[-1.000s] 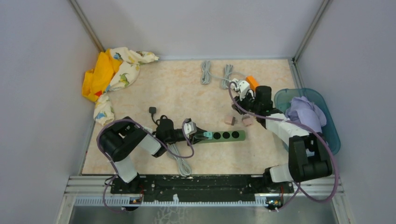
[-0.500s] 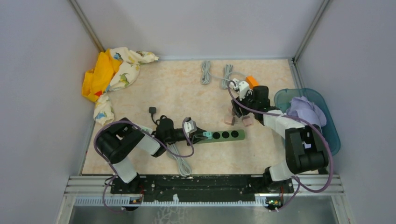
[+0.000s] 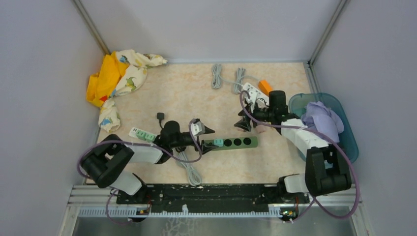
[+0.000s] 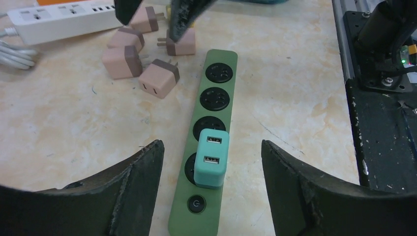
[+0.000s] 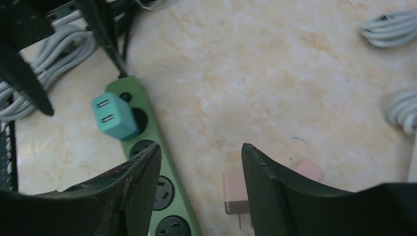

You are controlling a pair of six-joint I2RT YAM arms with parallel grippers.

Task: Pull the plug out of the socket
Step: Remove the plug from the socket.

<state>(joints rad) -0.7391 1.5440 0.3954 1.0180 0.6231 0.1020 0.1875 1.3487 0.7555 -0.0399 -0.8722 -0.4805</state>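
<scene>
The teal plug [image 4: 211,158] with two USB ports sits in the socket nearest the switch of the green power strip [image 4: 215,98]. My left gripper [image 4: 211,143] is open, its fingers standing either side of the plug without touching it. From above, the plug [image 3: 218,142] is at the strip's [image 3: 238,142] left end, just right of the left gripper [image 3: 207,138]. My right gripper [image 3: 244,124] is open and hangs above the pink plugs near the strip's right end. In the right wrist view the plug [image 5: 114,116] lies up and left of the open right gripper [image 5: 199,150].
Several pink plugs [image 4: 158,77] lie loose beside the strip. Behind them is a white power strip [image 3: 251,91] with an orange block [image 3: 265,86] and coiled grey cables [image 3: 216,76]. A blue bin [image 3: 344,137] with lilac cloth stands right, a yellow cloth [image 3: 118,73] back left.
The left gripper opened and rose a little, staying just left of the plug. The right gripper opened and swung from the white strip down towards the pink plugs.
</scene>
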